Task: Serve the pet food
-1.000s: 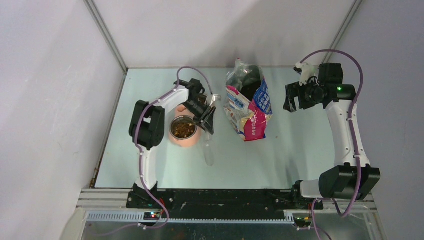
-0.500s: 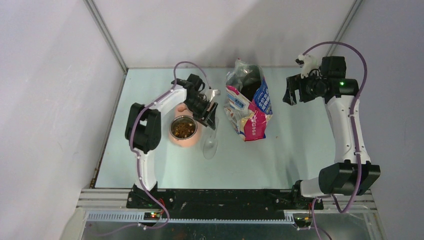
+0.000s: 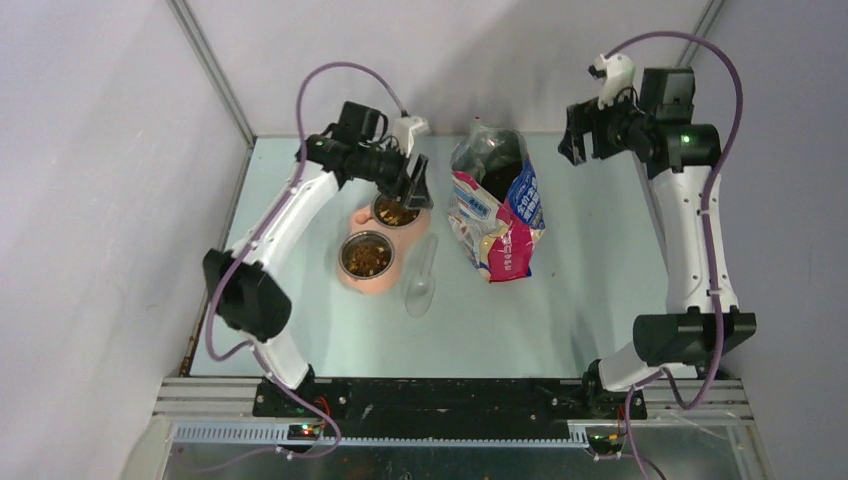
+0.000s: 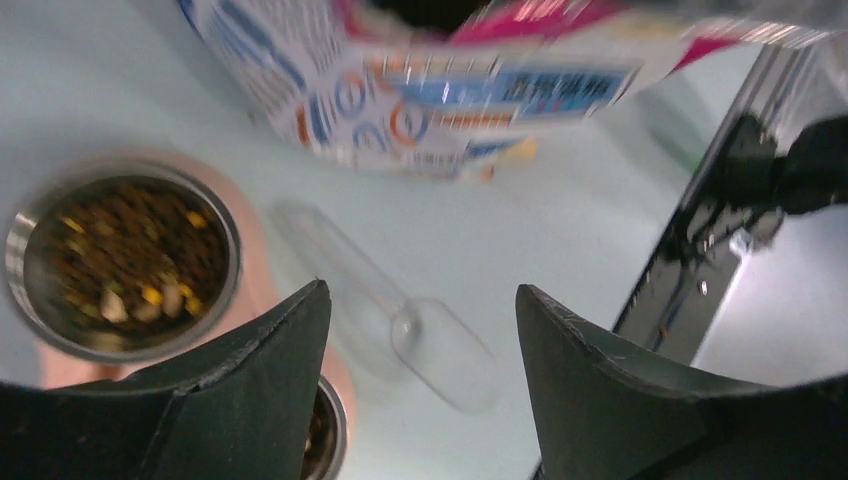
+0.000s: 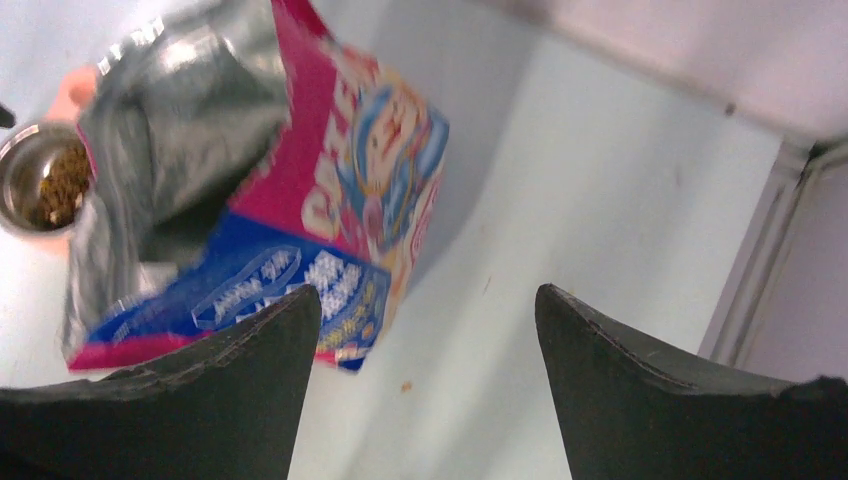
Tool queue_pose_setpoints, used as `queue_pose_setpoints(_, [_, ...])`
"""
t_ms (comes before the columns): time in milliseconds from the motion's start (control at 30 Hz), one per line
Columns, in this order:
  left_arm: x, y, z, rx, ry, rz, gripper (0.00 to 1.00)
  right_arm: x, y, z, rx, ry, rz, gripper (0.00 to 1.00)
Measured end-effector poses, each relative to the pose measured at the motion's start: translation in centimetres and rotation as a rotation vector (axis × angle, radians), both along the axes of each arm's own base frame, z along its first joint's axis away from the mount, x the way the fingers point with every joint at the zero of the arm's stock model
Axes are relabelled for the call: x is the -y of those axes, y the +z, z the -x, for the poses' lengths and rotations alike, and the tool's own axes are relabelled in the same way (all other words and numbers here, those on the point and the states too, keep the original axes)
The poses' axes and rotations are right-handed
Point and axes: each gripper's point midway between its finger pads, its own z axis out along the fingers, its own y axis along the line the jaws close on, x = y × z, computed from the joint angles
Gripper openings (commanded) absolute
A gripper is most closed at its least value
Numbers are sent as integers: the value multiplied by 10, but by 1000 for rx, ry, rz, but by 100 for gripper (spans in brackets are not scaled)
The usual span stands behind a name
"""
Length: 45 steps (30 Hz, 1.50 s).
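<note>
Pet food (image 3: 366, 257) fills two bowls (image 3: 343, 257), row diagonal.

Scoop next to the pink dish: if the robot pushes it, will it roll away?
Probably it would slide or spin rather than roll: the scoop lies on a smooth table, and its long handle should stop it turning over. It looks like thin clear plastic, so it is likely light and fairly stiff.

The top view looks down from above and behind the arm bases (image 3: 440, 395), with the cat food bag (image 3: 497, 215) mid-frame. The left wrist camera sits close on the bag's left, the right wrist camera farther off on its right — all share the bag and the pet food (image 3: 366, 257) left of it.
</note>
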Motion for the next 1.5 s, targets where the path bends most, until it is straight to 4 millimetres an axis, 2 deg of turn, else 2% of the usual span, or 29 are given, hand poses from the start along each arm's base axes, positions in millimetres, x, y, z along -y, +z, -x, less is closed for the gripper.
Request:
queue_pose_setpoints(100, [6, 48, -9, 162, 39, 106, 74, -15, 25, -22, 74, 11, 17, 81])
queue_pose_setpoints(200, [14, 93, -8, 303, 76, 225, 74, -36, 46, -49, 148, 34, 19, 80])
queue_pose_setpoints(333, [37, 128, 0, 378, 69, 337, 74, -62, 41, -68, 154, 74, 23, 80])
queue_pose_setpoints(400, [50, 129, -1, 383, 87, 349, 74, -75, 30, -74, 133, 96, 29, 80])
queue_pose_setpoints(500, [61, 122, -11, 365, 160, 340, 72, -92, 16, -85, 107, 123, 35, 79])
queue_pose_setpoints(600, [61, 112, -23, 348, 235, 318, 72, -106, 9, -100, 107, 142, 34, 77])
queue_pose_setpoints(733, [56, 110, -33, 350, 291, 310, 72, -120, -2, -118, 102, 154, 30, 76])
queue_pose_setpoints(800, [55, 109, -35, 357, 303, 313, 72, -124, -10, -121, 88, 159, 35, 76])
queue_pose_setpoints(1033, [53, 83, -31, 315, 300, 279, 71, -149, -30, -119, 55, 193, 66, 70])
queue_pose_setpoints(1167, [61, 87, -24, 316, 248, 305, 68, -157, -40, -120, 42, 192, 87, 61])
queue_pose_setpoints(1300, [79, 88, -6, 356, 152, 283, 70, -152, -56, -129, 18, 155, 119, 53])
queue_pose_setpoints(1467, [113, 101, 32, 450, -15, 260, 73, -142, -74, -140, -8, 81, 161, 24])
queue_pose_setpoints(1500, [118, 105, 37, 466, -42, 267, 73, -141, -75, -142, -8, 69, 162, 21])
